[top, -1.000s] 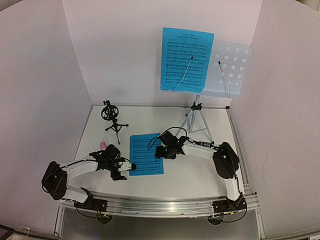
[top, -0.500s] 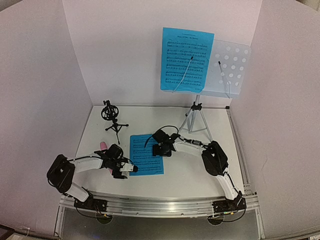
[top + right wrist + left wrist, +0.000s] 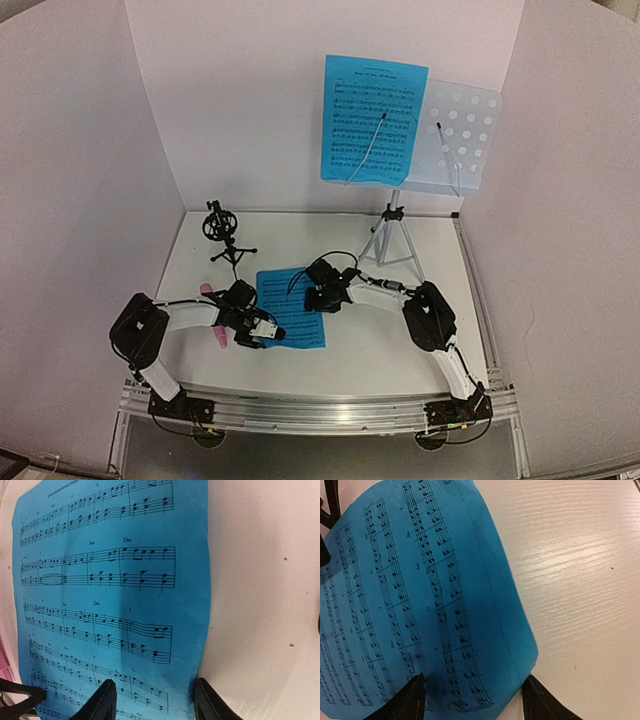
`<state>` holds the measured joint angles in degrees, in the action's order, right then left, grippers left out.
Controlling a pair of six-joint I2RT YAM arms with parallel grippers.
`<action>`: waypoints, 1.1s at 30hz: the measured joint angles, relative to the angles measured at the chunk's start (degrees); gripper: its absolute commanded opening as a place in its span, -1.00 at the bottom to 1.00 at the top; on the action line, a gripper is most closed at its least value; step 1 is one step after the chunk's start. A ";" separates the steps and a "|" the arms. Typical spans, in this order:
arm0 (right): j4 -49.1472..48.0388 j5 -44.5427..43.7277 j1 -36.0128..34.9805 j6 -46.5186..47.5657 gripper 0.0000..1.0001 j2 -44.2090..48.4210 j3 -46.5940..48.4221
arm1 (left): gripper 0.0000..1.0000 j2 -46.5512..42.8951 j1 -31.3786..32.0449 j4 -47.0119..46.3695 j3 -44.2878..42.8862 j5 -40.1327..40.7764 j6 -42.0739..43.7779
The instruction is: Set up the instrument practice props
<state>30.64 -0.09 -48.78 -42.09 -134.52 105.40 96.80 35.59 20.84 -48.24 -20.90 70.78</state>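
A blue sheet-music page [image 3: 293, 308] lies bowed on the white table. My left gripper [image 3: 267, 332] is low over its near left corner. In the left wrist view its jaws [image 3: 476, 697] stand open astride that corner of the page [image 3: 420, 595], one fingertip [image 3: 412, 702] on paper and the other on bare table. My right gripper [image 3: 318, 298] sits at the page's right edge, also open [image 3: 152, 697] and astride the page [image 3: 110, 580]. A second page [image 3: 372, 120] rests on the whitish music stand [image 3: 458, 135]. The pink microphone [image 3: 213, 322] lies partly under my left arm. The black mic holder [image 3: 222, 232] stands behind it.
The stand's silver tripod [image 3: 392, 242] rises at the back right, just behind my right arm. White walls close in the table on three sides. A metal rail [image 3: 320, 412] runs along the near edge.
My left gripper has swung right onto the page's near left corner. My right gripper has moved slightly left at the page's right edge. The page has shifted and turned slightly.
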 measured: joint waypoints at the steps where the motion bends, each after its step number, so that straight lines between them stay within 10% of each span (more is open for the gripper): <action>1: -0.90 0.48 0.00 -0.17 -0.13 0.02 -0.30 | 0.30 0.23 0.01 -0.30 -0.16 -0.16 0.13; 15: -5.08 3.36 1.30 -2.62 -0.96 0.92 -3.96 | 0.29 0.04 -0.02 -1.18 0.34 -0.99 2.46; 33: -3.89 3.51 1.86 4.23 -1.00 7.43 -7.79 | 0.87 -2.97 -4.53 9.86 -5.58 -6.27 -11.74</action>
<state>26.75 3.42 -46.92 -37.85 -127.09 97.61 93.83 31.06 30.70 -53.82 -27.16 59.03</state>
